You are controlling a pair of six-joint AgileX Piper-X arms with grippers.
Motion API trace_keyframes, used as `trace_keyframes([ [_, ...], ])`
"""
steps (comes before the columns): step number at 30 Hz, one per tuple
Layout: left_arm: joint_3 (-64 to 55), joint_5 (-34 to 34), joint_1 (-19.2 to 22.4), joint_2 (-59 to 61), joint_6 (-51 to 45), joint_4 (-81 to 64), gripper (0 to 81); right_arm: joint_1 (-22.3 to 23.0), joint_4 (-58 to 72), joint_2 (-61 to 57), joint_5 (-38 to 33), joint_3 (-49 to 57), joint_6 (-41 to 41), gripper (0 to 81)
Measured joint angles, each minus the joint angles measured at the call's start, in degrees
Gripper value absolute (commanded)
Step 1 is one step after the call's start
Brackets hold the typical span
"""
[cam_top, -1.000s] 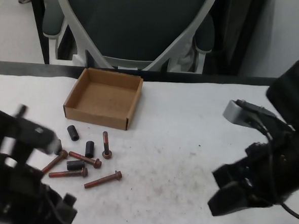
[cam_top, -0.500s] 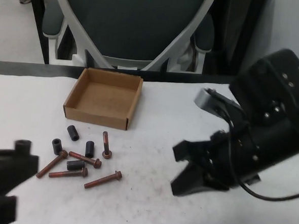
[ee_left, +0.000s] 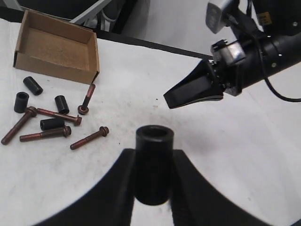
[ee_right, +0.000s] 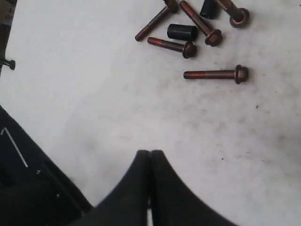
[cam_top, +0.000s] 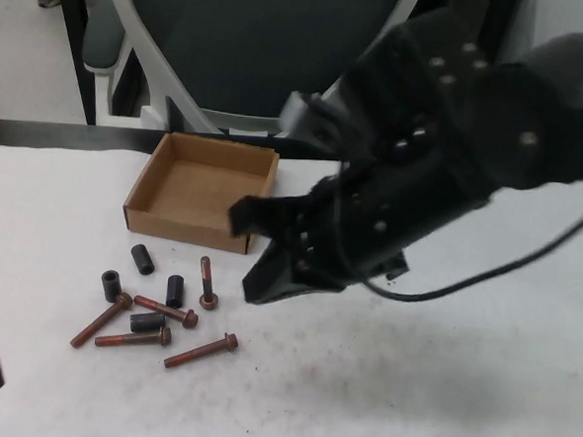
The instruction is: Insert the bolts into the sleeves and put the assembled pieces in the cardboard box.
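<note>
An upright black sleeve (ee_left: 154, 176) is held in my left gripper (ee_left: 154, 155), which is shut on it and hangs above the bench at the near left. Several rust-red bolts (cam_top: 200, 351) and loose black sleeves (cam_top: 142, 259) lie scattered in front of the cardboard box (cam_top: 187, 234), which holds nothing. My right gripper (ee_right: 150, 157) is shut with nothing in it and hovers over bare bench. A bolt (ee_right: 215, 74) and a sleeve (ee_right: 182, 32) lie ahead of it. In the left wrist view the right gripper (ee_left: 175, 98) points toward the bolt pile (ee_left: 89, 138).
The right arm (cam_top: 423, 167) fills the middle of the high view and hides the bench behind it. A chair (cam_top: 253, 38) stands beyond the bench's far edge. White bench surface (cam_top: 380, 382) lies open at the near right.
The right arm has swung from the bench's right side leftward to the middle, near the box and bolts. The left arm has dropped back to the near-left corner, uncovering a sleeve.
</note>
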State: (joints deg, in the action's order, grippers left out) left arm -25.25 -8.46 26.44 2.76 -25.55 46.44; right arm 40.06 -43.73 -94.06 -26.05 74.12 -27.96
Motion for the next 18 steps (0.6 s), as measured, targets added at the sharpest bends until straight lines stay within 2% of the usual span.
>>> trace_keyframes([
  [7, 0.12, 1.96, 0.00, -2.58, -0.19, 1.13, 0.8, 3.35, -7.14, -8.60, 4.99, 6.11, -0.80, 0.2],
  [10, 0.16, 2.49, 0.00, -2.93, -0.19, 1.20, 0.8, 4.41, -8.62, -11.91, 8.51, 7.40, -4.02, 0.2],
  [13, 0.32, 2.54, 0.00, -2.93, -0.19, 1.20, 0.8, 4.46, -8.91, -13.54, 12.24, 8.69, -11.34, 0.2],
  [16, 0.32, 2.54, 0.00, -2.93, -0.19, 1.20, 0.8, 4.46, -8.02, -15.16, 14.42, 8.84, -23.39, 0.2],
  [18, 0.32, 2.54, 0.00, -2.93, -0.19, 1.20, 0.8, 4.46, -7.32, -15.46, 14.50, 8.84, -25.88, 0.2],
])
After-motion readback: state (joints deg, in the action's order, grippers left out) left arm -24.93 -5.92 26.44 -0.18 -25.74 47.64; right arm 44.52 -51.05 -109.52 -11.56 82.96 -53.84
